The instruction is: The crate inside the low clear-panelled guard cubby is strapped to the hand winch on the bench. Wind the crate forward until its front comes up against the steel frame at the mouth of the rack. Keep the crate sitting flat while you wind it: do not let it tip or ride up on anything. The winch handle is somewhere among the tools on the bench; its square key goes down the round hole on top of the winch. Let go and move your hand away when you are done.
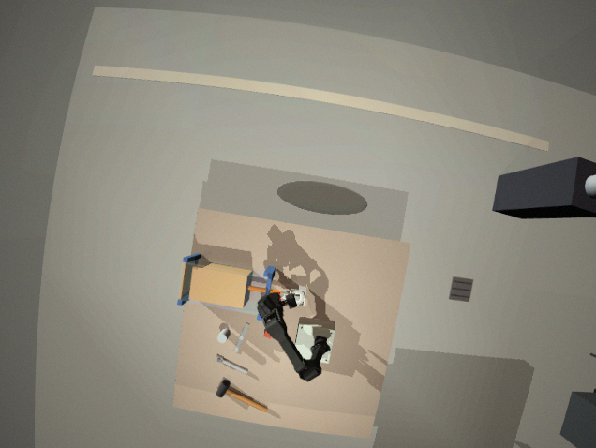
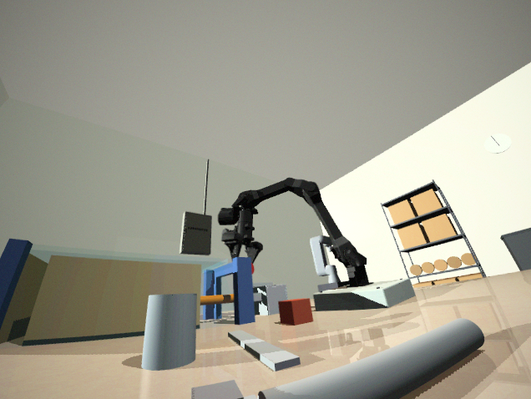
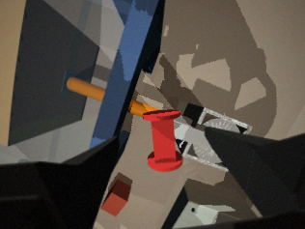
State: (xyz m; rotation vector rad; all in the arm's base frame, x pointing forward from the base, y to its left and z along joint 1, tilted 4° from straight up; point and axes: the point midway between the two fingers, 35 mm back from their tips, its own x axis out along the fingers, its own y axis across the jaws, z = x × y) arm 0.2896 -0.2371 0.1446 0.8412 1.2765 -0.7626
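Observation:
The tan crate [image 1: 216,286] sits flat inside the clear-panelled cubby [image 2: 107,287], with a gap between its front and the blue frame [image 1: 269,279] at the mouth. An orange rod [image 3: 103,93] runs from the crate through the frame to the grey winch. A red spool-shaped handle knob [image 3: 164,139] stands upright over the winch. My gripper [image 3: 161,135] is open and empty, with a finger on each side of the knob and above it, not touching. In the side view the gripper [image 2: 243,253] hangs just over the frame top.
A red block [image 2: 295,310] lies by the winch. A grey cylinder [image 1: 223,335], a flat bar [image 1: 242,336], a wrench [image 1: 231,364] and a hammer [image 1: 239,395] lie on the bench in front of the cubby. The arm's base [image 1: 315,339] stands to the right.

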